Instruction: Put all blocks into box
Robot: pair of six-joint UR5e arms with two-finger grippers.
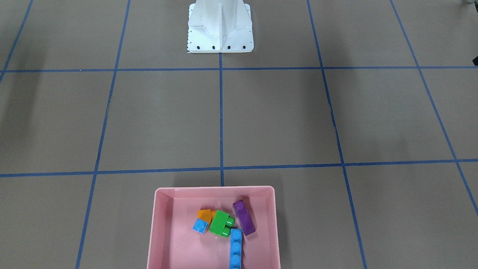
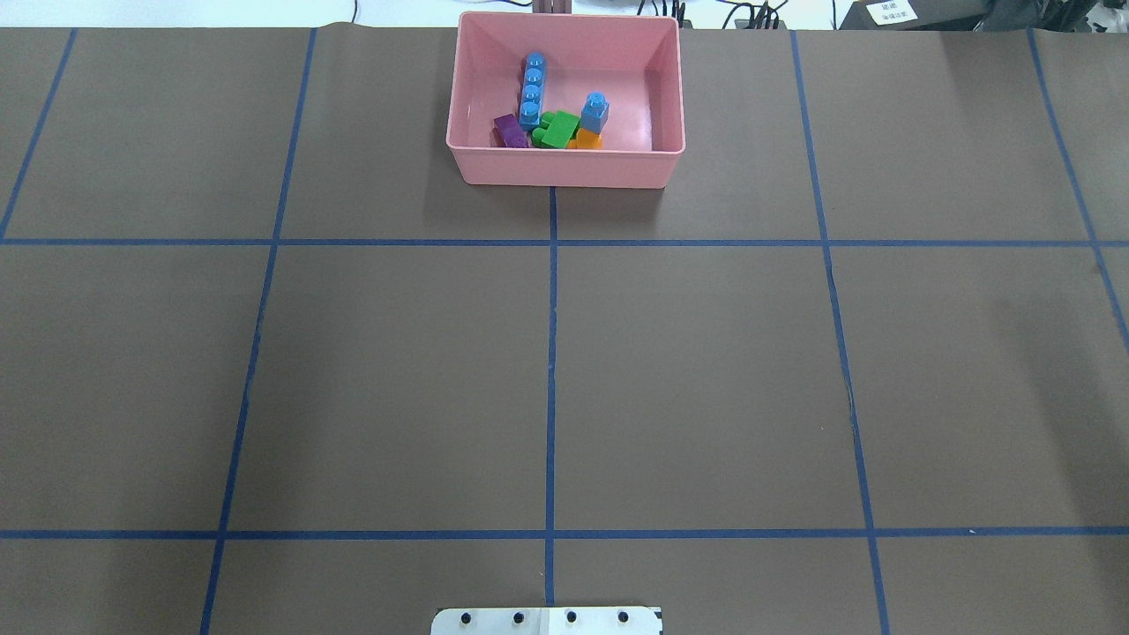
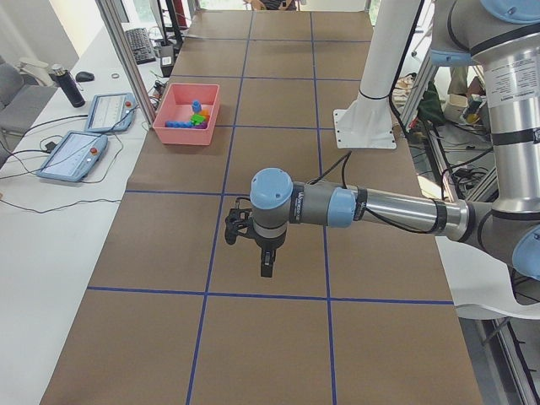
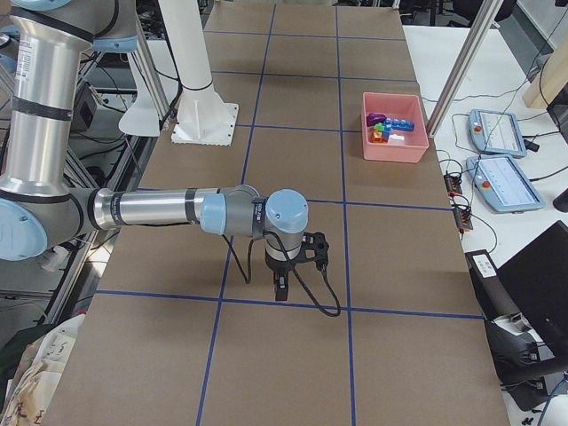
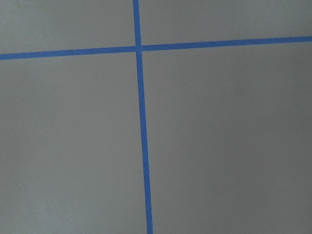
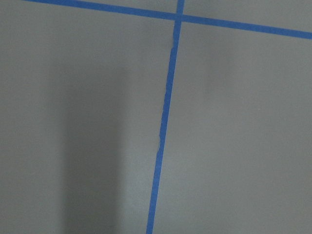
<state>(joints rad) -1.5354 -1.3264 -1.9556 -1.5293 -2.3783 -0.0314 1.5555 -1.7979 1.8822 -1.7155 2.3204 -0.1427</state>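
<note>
The pink box (image 1: 214, 189) stands at the table's far edge in the overhead view (image 2: 564, 168). In it lie all five blocks: the orange sloped one (image 1: 204, 214), the tiny light-blue cube (image 1: 200, 225), the green one (image 1: 220, 223), the long purple one (image 1: 244, 222) and the long light-blue one (image 1: 235, 248). My left gripper (image 3: 267, 268) shows only in the exterior left view, hanging above bare table far from the box. My right gripper (image 4: 280, 288) shows only in the exterior right view, likewise. I cannot tell whether either is open or shut.
The white base plate (image 1: 220, 33) of the robot's column stands at the table's near edge (image 2: 547, 621). Blue tape lines mark a grid on the brown table. Tablets (image 3: 72, 156) lie on a side desk beyond the box.
</note>
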